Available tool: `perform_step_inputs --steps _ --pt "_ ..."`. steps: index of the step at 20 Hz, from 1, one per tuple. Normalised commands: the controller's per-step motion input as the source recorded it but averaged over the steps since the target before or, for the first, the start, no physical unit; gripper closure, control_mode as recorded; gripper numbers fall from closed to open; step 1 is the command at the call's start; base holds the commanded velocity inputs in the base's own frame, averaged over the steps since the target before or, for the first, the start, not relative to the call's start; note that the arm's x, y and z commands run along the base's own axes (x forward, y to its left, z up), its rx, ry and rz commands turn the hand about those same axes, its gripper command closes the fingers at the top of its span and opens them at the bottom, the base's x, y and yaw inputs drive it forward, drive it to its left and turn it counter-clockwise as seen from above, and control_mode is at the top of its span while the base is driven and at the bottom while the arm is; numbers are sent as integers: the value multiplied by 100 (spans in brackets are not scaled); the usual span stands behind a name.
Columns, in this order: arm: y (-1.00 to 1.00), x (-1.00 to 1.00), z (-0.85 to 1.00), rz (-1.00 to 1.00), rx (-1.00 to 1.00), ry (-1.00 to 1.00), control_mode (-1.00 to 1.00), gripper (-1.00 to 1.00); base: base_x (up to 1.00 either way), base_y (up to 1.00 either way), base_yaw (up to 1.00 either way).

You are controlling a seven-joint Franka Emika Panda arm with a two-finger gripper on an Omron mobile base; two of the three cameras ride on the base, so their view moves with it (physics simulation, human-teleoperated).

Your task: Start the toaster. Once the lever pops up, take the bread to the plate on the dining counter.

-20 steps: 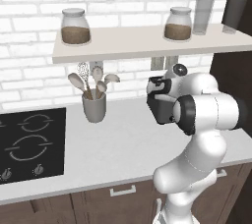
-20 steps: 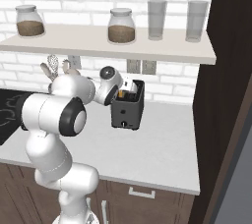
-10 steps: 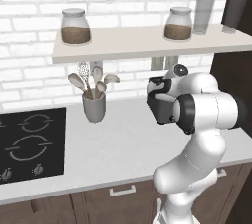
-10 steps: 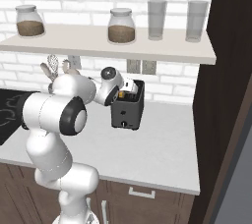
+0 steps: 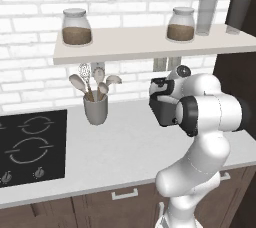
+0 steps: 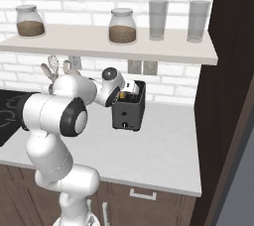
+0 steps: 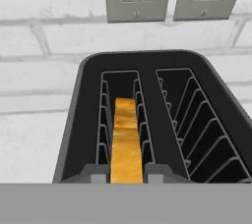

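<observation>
A: Left base view first. Where is everything?

B: The toaster [image 5: 161, 111] stands on the worktop [image 5: 120, 154] close to the brick wall, towards the right end. The arm's elbow covers most of it; the utensil cup [image 5: 95, 109] sits well apart to its left.

A: And the right base view?

B: The gripper [image 6: 130, 91] is down at the toaster's [image 6: 129, 112] top, with a glimpse of tan bread [image 6: 122, 93] at its fingers. The front face with the pale knob is free.

A: Hand view?

B: The bread [image 7: 126, 145] stands on edge in the left slot of the toaster [image 7: 147, 120], the right slot empty. The two fingertips [image 7: 98, 174] flank the slice's near end, narrowed around it; whether they actually clamp it I can't tell.

A: So, doing this well?

B: I'd judge: squeeze the flat faces squarely, then lift straight up along the slot so the wire guides don't snag.
</observation>
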Motion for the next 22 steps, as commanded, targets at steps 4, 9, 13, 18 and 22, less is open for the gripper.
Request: perform_step_inputs --steps 4,9,13,18,22 --pt "0 0 0 0 0 0 -100 100 0 0 0" --pt "0 -15 15 0 0 -9 -100 100 0 0 0" --pt "0 -19 27 0 0 -12 -100 100 0 0 0" --pt "0 -22 29 0 0 -13 -100 100 0 0 0" --pt "0 -2 60 0 0 -16 -100 100 0 0 0"
